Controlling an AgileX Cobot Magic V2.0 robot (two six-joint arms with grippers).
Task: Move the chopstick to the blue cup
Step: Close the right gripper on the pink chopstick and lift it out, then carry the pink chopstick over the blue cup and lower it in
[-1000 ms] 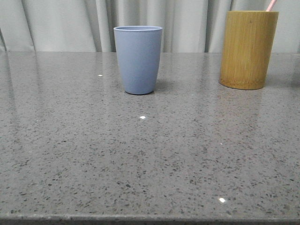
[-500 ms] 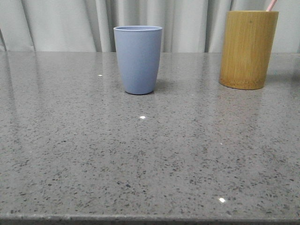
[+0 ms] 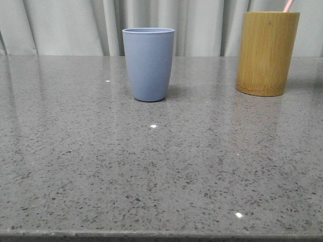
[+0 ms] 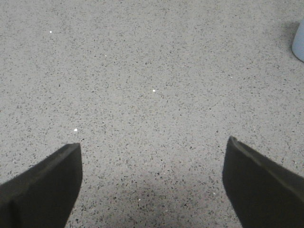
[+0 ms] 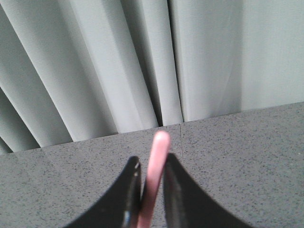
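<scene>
The left gripper (image 4: 152,183) hangs over the grey speckled table (image 4: 142,71); its two dark fingers (image 4: 42,187) stand wide apart, one at each side, and between them there is only the bare stone surface; nothing is held; a soft dark shadow lies on the table between the fingers; some small bright points of light shine on the surface. At one edge of the picture a small part of the blue cup (image 4: 299,43) is visible; it stands on the table, well apart from the fingers.
</scene>
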